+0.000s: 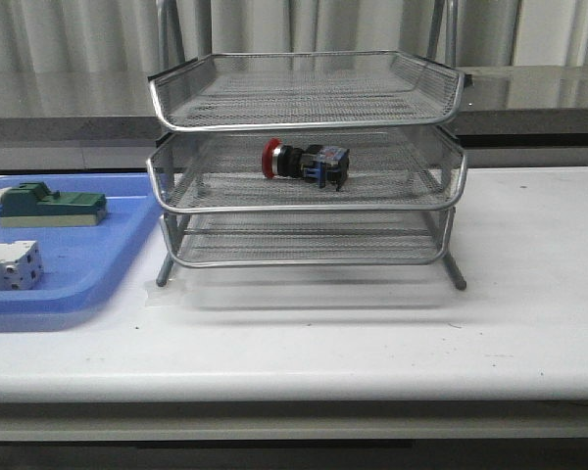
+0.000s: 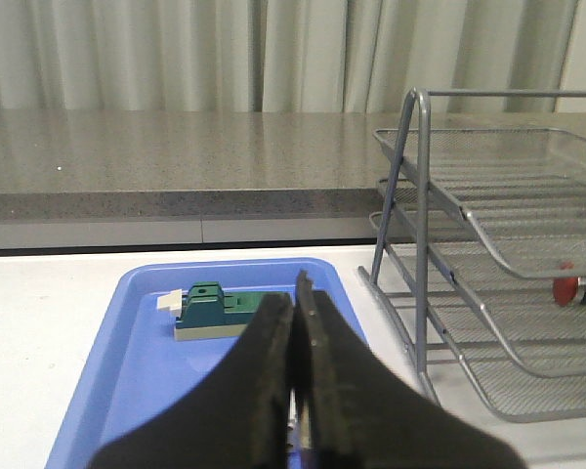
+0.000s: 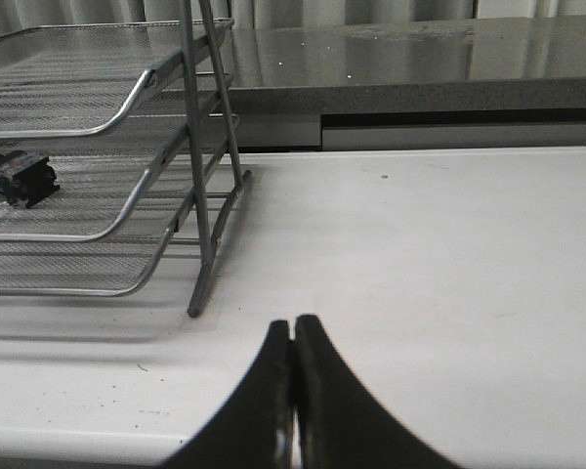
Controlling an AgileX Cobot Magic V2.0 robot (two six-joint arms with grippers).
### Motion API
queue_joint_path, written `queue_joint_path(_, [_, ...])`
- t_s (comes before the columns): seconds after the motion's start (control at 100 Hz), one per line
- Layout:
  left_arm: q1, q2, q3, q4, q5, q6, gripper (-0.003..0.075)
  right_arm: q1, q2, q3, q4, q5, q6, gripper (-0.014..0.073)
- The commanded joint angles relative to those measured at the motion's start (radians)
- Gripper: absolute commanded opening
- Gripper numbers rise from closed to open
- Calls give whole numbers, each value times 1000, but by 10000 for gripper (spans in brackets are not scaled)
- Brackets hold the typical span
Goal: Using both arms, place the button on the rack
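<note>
The button (image 1: 304, 163) is already lying on its side on the middle tier of the rack (image 1: 307, 157), so the task is looking finished, both grippers (image 2: 295, 391) (image 3: 293, 391) hanging clenched and empty

Both grippers closed and empty, each seen only from its own wrist camera.

The left gripper (image 2: 295, 376) has its two dark fingers (image 2: 264, 391) pressed together along their inner edges, leaving only a thin seam between them, and nothing is held there; the fingers rise to a narrow point and widen toward the wrist. The right gripper (image 3: 293, 386) is in the same state, its curved black fingers (image 3: 317, 401) meeting tip to tip with no gap and nothing held. Neither arm shows in the front view, so the arm poses cannot be told.
</note>
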Motion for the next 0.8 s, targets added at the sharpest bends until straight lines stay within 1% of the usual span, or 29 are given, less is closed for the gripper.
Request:
queue_joint_path(0.0, [1, 5, -17, 108, -63, -72, -20, -6, -20, -14, -1, -82, -1, -60])
queue_joint_path(0.09, [1, -8, 6, 270, -63, -232, -20, -6, -20, -14, -1, -81, -1, -60])
queue_joint_path(0.14, [1, -16, 19, 310, -64, -279, -20, -6, -20, -14, -1, -81, -1, -60])
queue_joint_path(0.3, [4, -73, 74, 323, -64, -284, -20, -6, -20, -14, -1, -81, -1, -60])
queue_joint_path(0.59, [104, -249, 178, 385, -37, -363, -20, -6, -20, -14, -1, -81, -1, -60])
queue_joint_path(0.66, [115, -293, 202, 400, -33, -387, -20, -6, -20, -14, -1, -81, -1, -60])
queue_joint_path(0.79, [119, -360, 234, 407, -33, -389, -20, -6, -20, -14, -1, -81, -1, -60])
